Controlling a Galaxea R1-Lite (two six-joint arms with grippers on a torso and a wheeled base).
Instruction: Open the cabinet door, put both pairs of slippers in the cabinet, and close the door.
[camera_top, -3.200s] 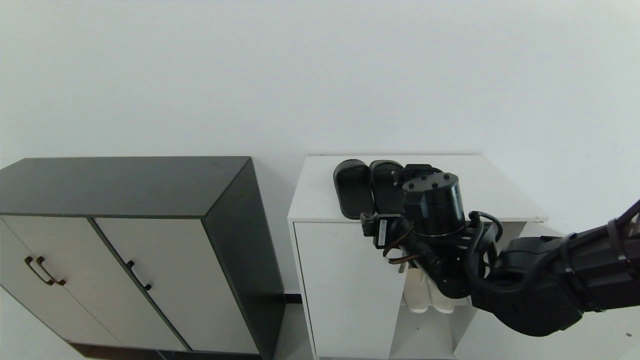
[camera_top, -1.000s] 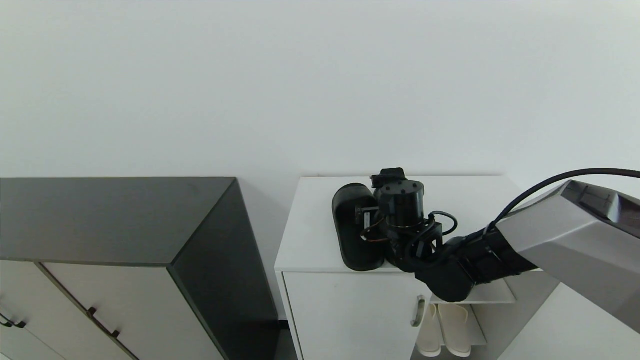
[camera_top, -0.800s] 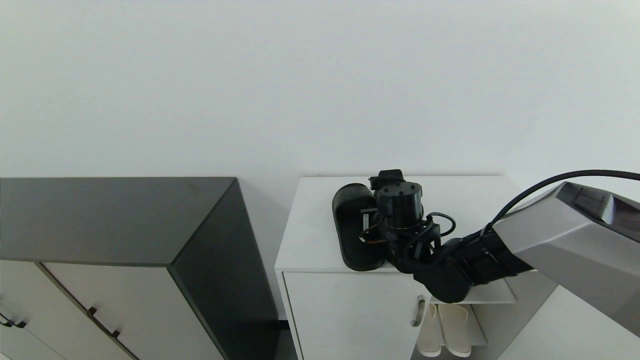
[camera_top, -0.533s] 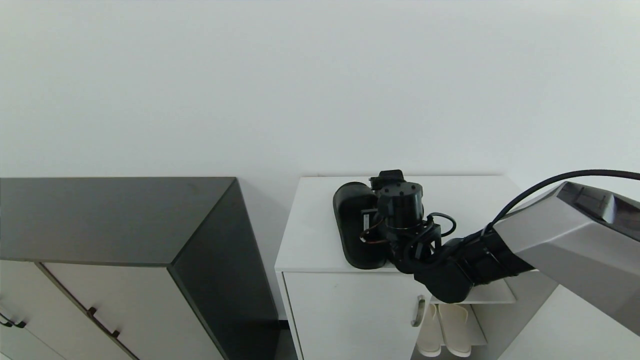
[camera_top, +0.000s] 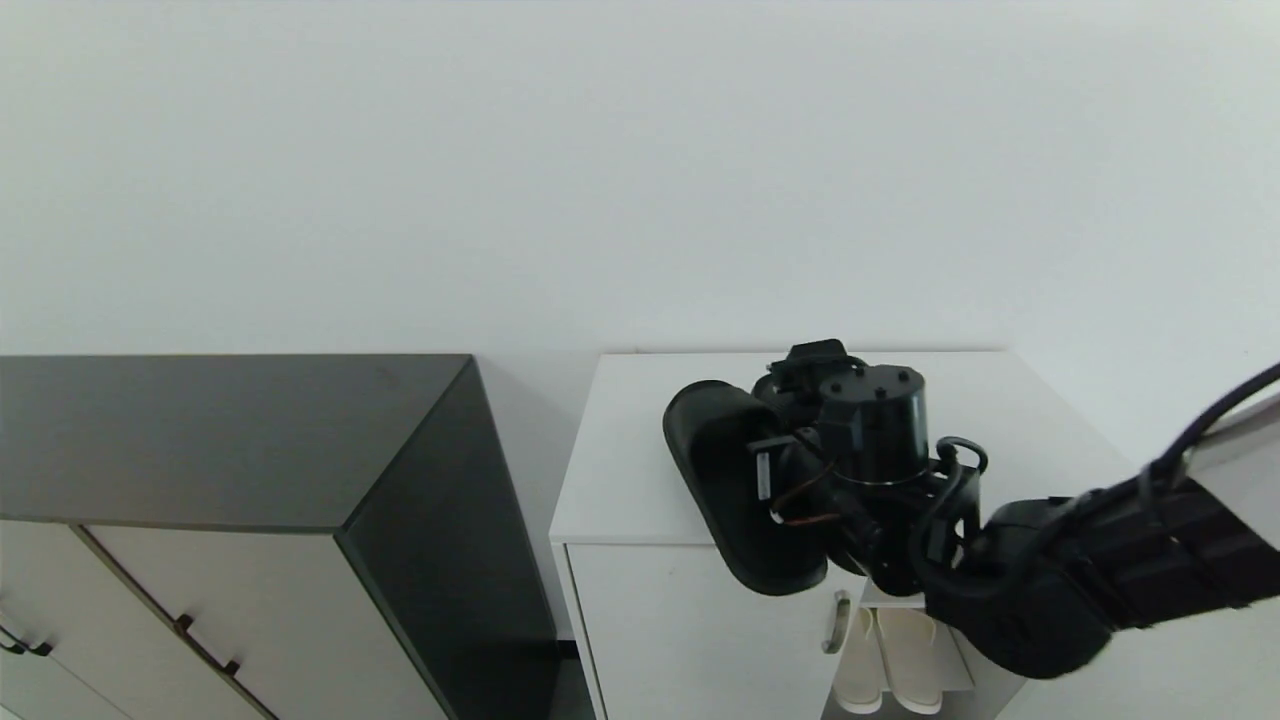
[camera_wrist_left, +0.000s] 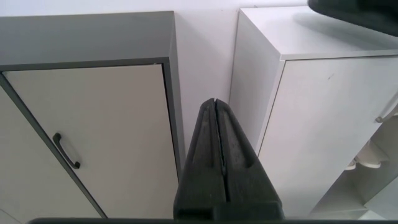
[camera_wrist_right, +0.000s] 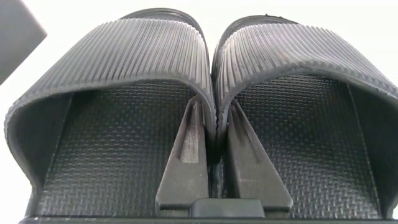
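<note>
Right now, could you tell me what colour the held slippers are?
The slippers are black with ribbed straps, clearest in the right wrist view.

This looks like a home entryway or hall. A plain white wall (camera_top: 640, 150) backs two low storage units: a dark-topped cabinet (camera_top: 200, 440) with pale doors (camera_wrist_left: 106, 124) and dark bar handles (camera_wrist_left: 65, 151), and a white shoe cabinet (camera_top: 680, 640) with white slippers (camera_top: 905, 660) on its shelf.

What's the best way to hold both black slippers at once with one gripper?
Pinch the black slippers where their inner strap walls touch, coming from the heel end with one finger inside each. Side by side, both clamp together, as the right gripper shows.
</note>
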